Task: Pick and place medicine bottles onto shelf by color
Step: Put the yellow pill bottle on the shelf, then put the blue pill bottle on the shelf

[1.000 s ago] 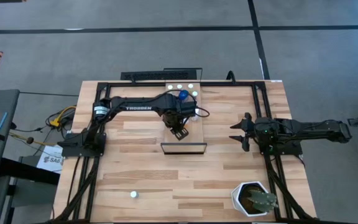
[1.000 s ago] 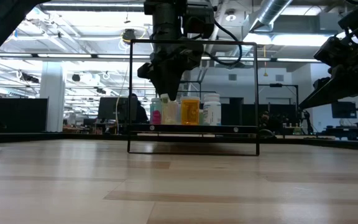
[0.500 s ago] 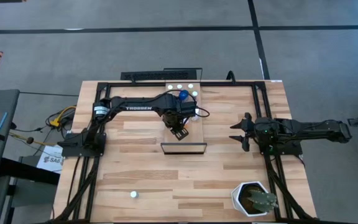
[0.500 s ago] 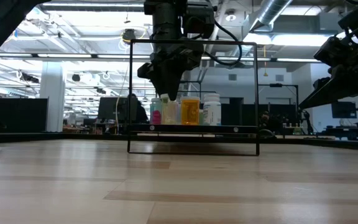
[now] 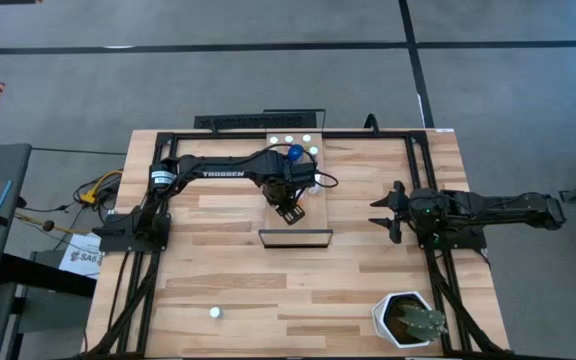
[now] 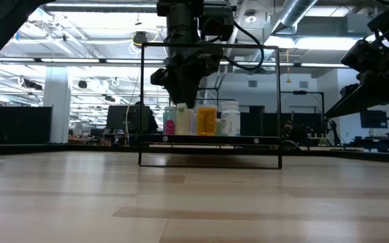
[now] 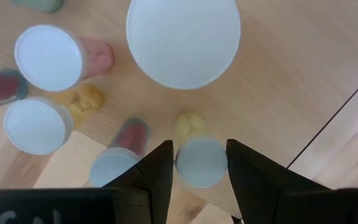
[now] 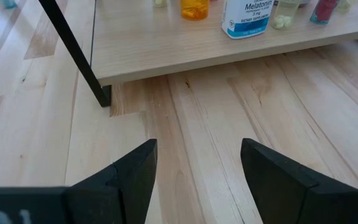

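At upper centre of the high view, the left gripper (image 5: 290, 211) has stayed over the shelf (image 5: 319, 212) and straddles a yellowish bottle (image 7: 201, 163); whether it grips I cannot tell, so the pick is unconfirmed; the right gripper (image 5: 386, 212) idles, spread wide

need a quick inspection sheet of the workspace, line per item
surface: plank table, mostly bare at the front
job's things: bottles standing in a cluster on the shelf; one yellowish bottle sits between the left fingers; a lone white-capped bottle near the front left
clutter: white plant pot at the front right corner
grippers: left gripper over the shelf, fingers either side of the yellowish bottle's cap; right gripper open, low over bare table beside the shelf
cables: yellow and orange leads off the table's left edge
surroundings: grey floor with dark tape lines; a large room behind
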Available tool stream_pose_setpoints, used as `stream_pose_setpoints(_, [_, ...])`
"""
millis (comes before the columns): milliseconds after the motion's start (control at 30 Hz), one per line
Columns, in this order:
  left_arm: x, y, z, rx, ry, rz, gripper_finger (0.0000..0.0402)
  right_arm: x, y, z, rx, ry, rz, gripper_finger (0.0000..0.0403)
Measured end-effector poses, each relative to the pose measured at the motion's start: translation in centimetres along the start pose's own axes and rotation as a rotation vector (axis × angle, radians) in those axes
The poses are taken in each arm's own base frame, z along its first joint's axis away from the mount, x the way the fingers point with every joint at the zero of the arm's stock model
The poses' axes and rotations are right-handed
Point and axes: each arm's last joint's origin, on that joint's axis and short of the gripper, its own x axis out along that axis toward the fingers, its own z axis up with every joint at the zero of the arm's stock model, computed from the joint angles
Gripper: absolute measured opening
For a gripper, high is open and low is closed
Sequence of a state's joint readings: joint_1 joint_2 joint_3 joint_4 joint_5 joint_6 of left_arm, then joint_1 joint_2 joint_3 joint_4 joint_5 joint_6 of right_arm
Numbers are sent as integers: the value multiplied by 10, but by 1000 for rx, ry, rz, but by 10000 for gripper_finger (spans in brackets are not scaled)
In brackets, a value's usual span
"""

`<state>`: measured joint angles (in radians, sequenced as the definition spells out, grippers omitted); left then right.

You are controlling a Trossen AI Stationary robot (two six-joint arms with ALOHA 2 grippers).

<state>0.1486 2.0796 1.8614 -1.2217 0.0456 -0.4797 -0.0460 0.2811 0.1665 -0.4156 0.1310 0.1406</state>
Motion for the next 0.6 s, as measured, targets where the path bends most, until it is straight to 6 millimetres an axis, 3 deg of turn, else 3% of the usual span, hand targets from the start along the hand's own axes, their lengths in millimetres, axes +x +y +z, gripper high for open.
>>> stream_pose_setpoints(367, [-26,-3,1,68,-40,64,136,0,0,0,0,0,0,255])
stream_pose_setpoints(467, [-42,-8,-6,113,-39,131,136,0,0,0,0,0,0,255])
stream_pose_setpoints(600, [-66,-18,-30,138,-96,245,136,0,0,0,0,0,0,255])
